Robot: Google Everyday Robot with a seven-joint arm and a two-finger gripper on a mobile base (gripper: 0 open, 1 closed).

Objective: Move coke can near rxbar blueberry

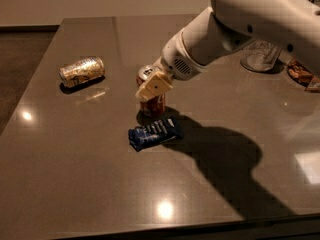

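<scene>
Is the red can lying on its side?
No, the red can is upright just behind the blue snack bar, with the gripper at its upper part.

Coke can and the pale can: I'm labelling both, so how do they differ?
The coke can is red-orange, the pale can gold-silver. The coke can stands upright at the gripper; the pale can lies on its side, well apart from it. Both are soda cans.

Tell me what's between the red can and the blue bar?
Only shadowed table, in the camera view, between coke can and rxbar blueberry. The gripper is at the can's top.
</scene>
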